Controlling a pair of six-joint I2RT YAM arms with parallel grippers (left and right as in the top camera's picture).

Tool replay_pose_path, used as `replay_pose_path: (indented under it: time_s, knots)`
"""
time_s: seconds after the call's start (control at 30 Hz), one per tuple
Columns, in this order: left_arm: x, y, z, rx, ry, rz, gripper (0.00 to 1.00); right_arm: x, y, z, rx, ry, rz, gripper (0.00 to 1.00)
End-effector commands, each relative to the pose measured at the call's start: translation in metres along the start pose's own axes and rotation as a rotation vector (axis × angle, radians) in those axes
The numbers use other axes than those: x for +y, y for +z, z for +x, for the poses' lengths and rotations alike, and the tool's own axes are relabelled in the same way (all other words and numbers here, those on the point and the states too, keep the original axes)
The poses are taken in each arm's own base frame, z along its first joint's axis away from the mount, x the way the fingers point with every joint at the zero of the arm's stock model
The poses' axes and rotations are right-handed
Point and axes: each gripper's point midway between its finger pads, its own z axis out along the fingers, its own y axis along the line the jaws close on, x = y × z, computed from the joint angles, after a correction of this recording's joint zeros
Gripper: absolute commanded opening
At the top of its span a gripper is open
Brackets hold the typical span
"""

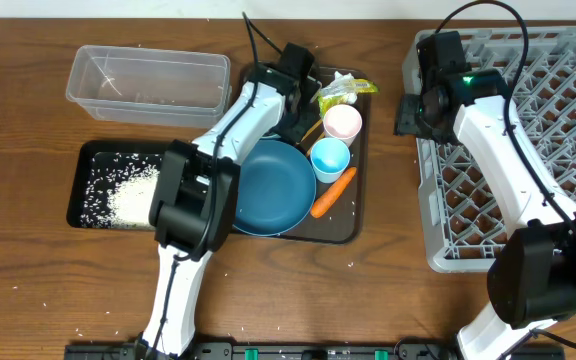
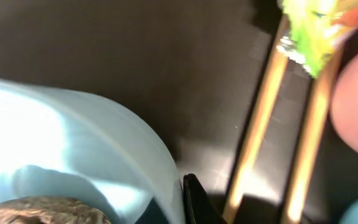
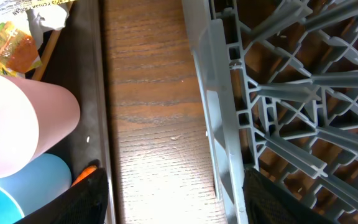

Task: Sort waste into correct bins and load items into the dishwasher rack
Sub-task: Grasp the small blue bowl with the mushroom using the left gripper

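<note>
In the left wrist view my left gripper (image 2: 178, 202) is shut on the rim of the small light-blue bowl (image 2: 73, 149). One black finger (image 2: 194, 199) presses the bowl's outer wall. A brown food lump (image 2: 42, 211) lies inside the bowl. Two wooden chopsticks (image 2: 260, 118) lie beside it under the yellow-green wrapper (image 2: 312, 25). Overhead, the left gripper (image 1: 293, 122) sits at the back of the serving tray (image 1: 343, 228), and the arm hides the small bowl. My right gripper (image 1: 408, 115) hangs open, holding nothing, over the bare table strip beside the grey dishwasher rack (image 1: 424, 200); its jaws (image 3: 176, 199) stand wide.
The serving tray carries the dark-blue bowl (image 1: 273, 185), pink cup (image 1: 343, 122), light-blue cup (image 1: 330, 158) and carrot (image 1: 333, 192). The clear tub (image 1: 148, 80) stands back left. The black tray (image 1: 83, 152) in front of it holds rice (image 1: 128, 195). Grains dot the table.
</note>
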Motion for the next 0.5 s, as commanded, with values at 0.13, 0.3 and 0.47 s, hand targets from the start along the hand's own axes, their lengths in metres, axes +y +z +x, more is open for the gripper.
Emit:
replay_pose_path:
  time_s: [0.13, 0.3, 0.47]
  knots:
    - [0.005, -0.124, -0.030, -0.212, -0.095, -0.005, 0.06, -0.005, -0.003, -0.002, -0.013, -0.010, 0.016, 0.64]
    - [0.018, -0.186, -0.011, -0.247, -0.187, -0.013, 0.06, -0.005, -0.003, -0.002, -0.016, -0.010, 0.016, 0.64]
    - [0.036, -0.214, 0.027, -0.179, -0.319, 0.015, 0.06, -0.004, -0.003, -0.004, -0.024, -0.027, 0.013, 0.64]
